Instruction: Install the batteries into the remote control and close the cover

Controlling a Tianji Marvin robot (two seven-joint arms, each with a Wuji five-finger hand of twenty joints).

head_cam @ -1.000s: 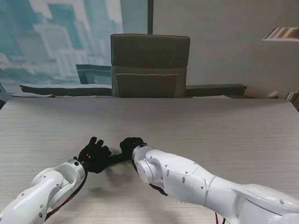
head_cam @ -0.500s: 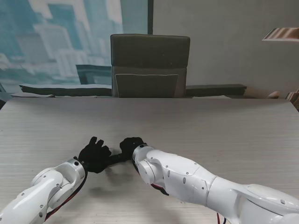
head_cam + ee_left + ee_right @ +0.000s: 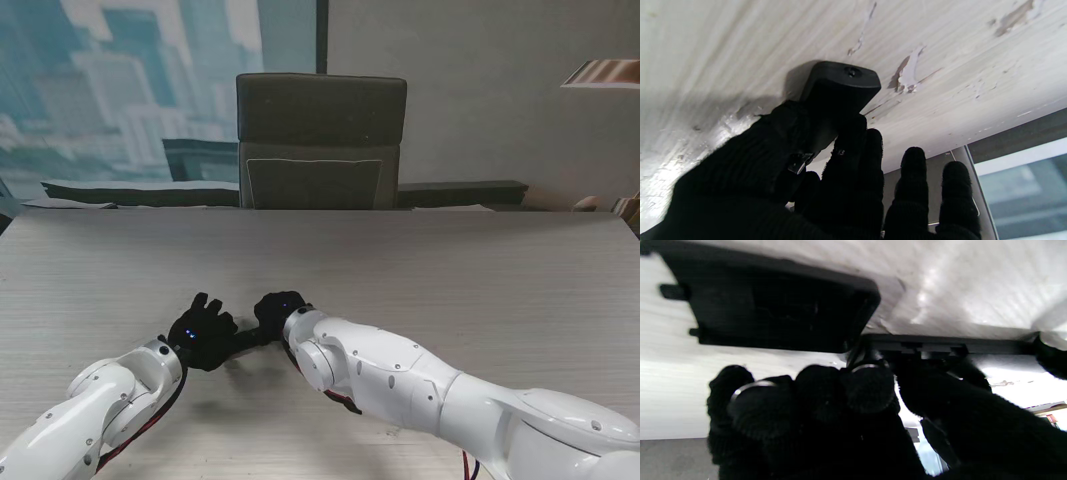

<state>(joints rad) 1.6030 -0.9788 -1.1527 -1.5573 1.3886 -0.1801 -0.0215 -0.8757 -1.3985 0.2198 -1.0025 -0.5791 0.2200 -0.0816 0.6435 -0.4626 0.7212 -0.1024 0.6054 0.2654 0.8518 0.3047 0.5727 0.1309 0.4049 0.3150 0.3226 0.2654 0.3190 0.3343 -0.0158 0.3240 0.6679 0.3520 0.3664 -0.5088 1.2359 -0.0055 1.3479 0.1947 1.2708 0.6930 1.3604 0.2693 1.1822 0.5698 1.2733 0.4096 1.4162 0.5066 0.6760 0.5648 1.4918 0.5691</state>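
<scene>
Though only its dark middle shows, the slim black plastic remote control (image 3: pixel 840 83) lies low and left of centre in the stand view, on the pale wood-grain table (image 3: pixel 450 270), bridging the two gloves. It looks light, rigid and smooth, so likely to skate; hold its long edges, never the thin lid. The left hand (image 3: pixel 203 332) is part open at one end, fingers spread. The right hand (image 3: pixel 279 312) is curled at the battery bay, fingertips (image 3: pixel 870 390) touching a metal-ended cell, though whether it truly grips it I cannot tell. The flat black battery cover (image 3: pixel 773 303) lies loose beside the bay.
</scene>
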